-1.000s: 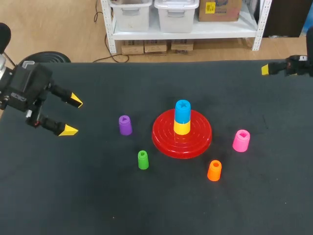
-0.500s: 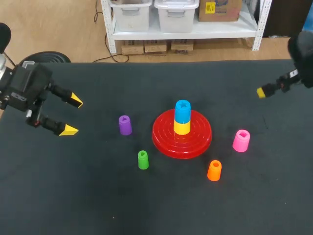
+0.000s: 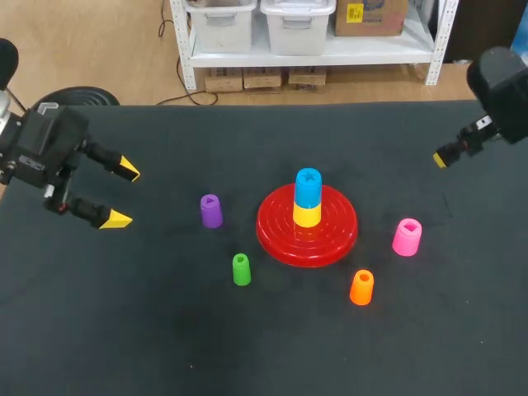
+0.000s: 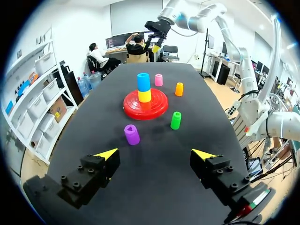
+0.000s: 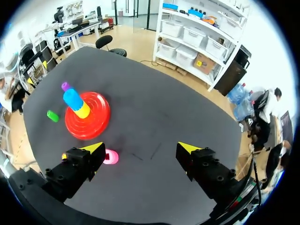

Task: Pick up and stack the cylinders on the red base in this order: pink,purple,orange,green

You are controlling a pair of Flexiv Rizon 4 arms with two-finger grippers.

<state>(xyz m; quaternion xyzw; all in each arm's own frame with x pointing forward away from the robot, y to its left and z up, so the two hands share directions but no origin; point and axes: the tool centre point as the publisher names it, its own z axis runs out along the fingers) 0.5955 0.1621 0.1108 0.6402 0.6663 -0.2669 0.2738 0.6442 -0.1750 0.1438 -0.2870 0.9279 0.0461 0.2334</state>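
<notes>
2 arms could go, but the pink cylinder (image 3: 407,237) stands upright on the table on the right of the red base (image 3: 272,235), far nearer my right arm (image 3: 499,78) than my left. Both sets of jaws gape wide, holding nothing. From the right wrist, pink sits beside 1 finger (image 5: 79,164), not midway between the 2, so I judge a sideways shift comes first, then a straight descent.

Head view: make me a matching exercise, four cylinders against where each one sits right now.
1 pink cylinder
2 purple cylinder
3 blue cylinder
4 green cylinder

A on top of the yellow cylinder
B left of the red base, farther back
C right of the red base
D left of the red base, nearer the camera

Pairs: 1-C, 2-B, 3-A, 4-D.
</notes>
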